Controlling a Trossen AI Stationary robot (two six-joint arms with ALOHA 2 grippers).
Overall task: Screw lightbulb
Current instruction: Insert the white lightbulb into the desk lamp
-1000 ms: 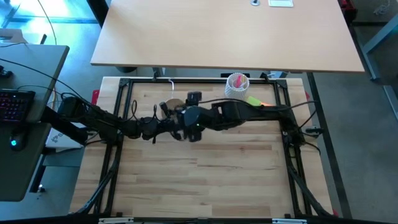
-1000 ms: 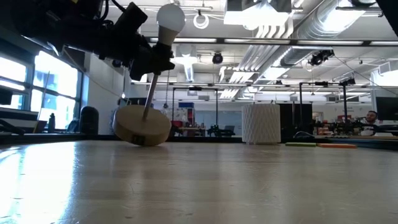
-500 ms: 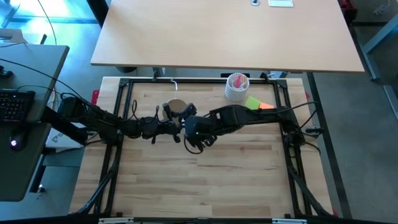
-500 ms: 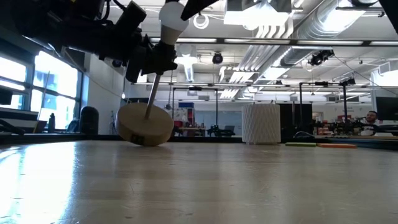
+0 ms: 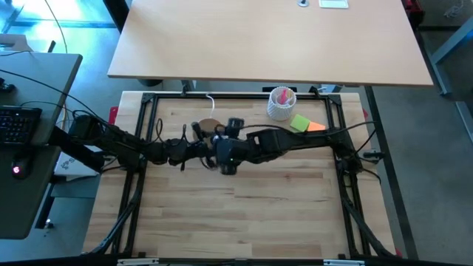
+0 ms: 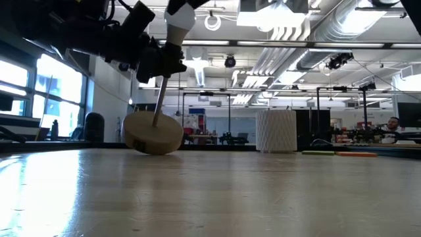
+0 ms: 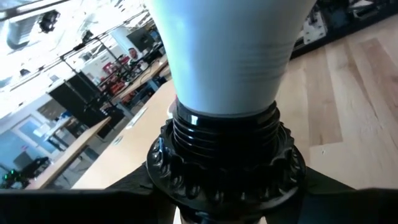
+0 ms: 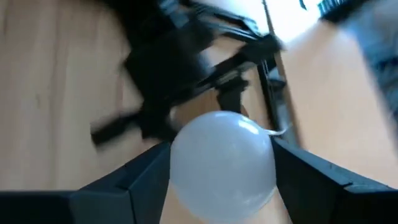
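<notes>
Near the table's far edge, at about eleven o'clock from its centre, the two arms meet over the wooden table (image 5: pixel 244 199). The left gripper (image 6: pixel 154 62) is clamped around the black socket (image 7: pixel 227 168) at the top of a small lamp stand, holding it off the table and tilted, so that the thin rod (image 6: pixel 158 99) slopes down to the round wooden base (image 6: pixel 152 133), which hangs at a slant just above the tabletop.

The lightbulb (image 6: pixel 179 14) sits in that socket, its threaded base (image 7: pixel 225 134) partly in and several turns showing above the collar. The right gripper (image 8: pixel 221 171) reaches in from three o'clock, with a finger on either side of the white globe (image 8: pixel 222 155); the fingers (image 8: pixel 134 180) stand close against the glass, though I cannot tell whether they actually press on it.

A white ribbed cup (image 5: pixel 281 103) stands well apart at roughly one o'clock, near the far edge, with a green block (image 5: pixel 300 122) and an orange piece (image 5: pixel 315 125) just beside it.
</notes>
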